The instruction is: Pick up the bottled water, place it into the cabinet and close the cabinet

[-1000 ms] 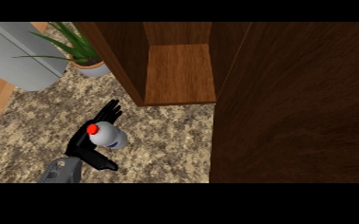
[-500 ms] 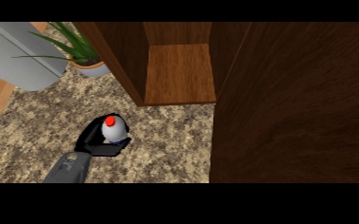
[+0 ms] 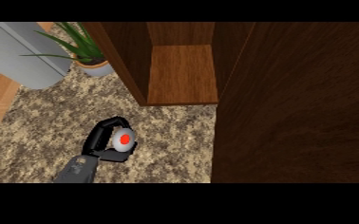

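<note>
We see the left hand (image 3: 100, 138) at the lower left of the head view, its fingers curled round the bottled water (image 3: 125, 140), whose red cap faces up at us. The bottle is over the speckled table (image 3: 49, 118), in front of the open cabinet (image 3: 182, 73) and apart from its bare wooden shelf. The cabinet door (image 3: 288, 109) stands open along the right side. A potted plant (image 3: 89, 59) sits beside the cabinet's left wall, next to a grey object (image 3: 32, 52).
</note>
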You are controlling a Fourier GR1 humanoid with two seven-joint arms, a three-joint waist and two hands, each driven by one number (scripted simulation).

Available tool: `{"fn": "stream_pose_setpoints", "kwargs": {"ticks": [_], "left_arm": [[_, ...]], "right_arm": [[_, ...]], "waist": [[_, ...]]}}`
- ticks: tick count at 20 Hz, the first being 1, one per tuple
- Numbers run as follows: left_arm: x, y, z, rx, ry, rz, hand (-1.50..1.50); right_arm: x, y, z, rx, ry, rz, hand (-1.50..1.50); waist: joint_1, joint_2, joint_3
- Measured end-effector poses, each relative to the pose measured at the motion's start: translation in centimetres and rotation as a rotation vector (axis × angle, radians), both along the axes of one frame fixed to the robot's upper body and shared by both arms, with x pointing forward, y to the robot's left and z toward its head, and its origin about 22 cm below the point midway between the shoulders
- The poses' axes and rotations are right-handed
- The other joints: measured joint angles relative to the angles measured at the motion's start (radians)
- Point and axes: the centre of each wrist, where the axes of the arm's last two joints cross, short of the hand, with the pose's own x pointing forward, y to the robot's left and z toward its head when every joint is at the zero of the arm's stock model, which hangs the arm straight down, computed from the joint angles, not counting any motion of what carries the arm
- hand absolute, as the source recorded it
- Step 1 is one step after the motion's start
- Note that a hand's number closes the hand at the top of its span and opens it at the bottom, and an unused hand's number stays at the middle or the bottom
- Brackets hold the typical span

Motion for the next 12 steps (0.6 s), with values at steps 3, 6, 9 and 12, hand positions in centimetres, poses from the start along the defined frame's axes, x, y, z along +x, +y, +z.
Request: {"fn": "stream_pose_setpoints", "kwargs": {"ticks": [3, 6, 9, 12], "left_arm": [[-0.6, -0.8, -0.6, -0.026, -0.029, 0.094, 1.5], [-1.0, -1.7, -0.9, -0.055, -0.038, 0.135, 1.5], [-0.9, -3.1, -0.7, -0.065, -0.041, 0.138, 1.5], [-0.4, -5.0, -0.2, -0.103, -0.028, 0.117, 1.5]], "right_arm": [[-0.2, 0.1, 0.0, 0.003, 0.008, -0.006, -1.5], [-0.6, 0.3, 0.0, 0.01, 0.019, -0.007, -1.5], [-0.9, 0.1, 0.0, 0.001, 0.024, -0.012, -1.5], [-0.9, -0.1, -0.1, -0.012, 0.012, -0.012, -1.5]], "waist": [[0.005, -0.003, 0.001], [0.008, -0.004, 0.002], [0.014, -0.005, 0.003], [0.015, -0.004, 0.001]]}}
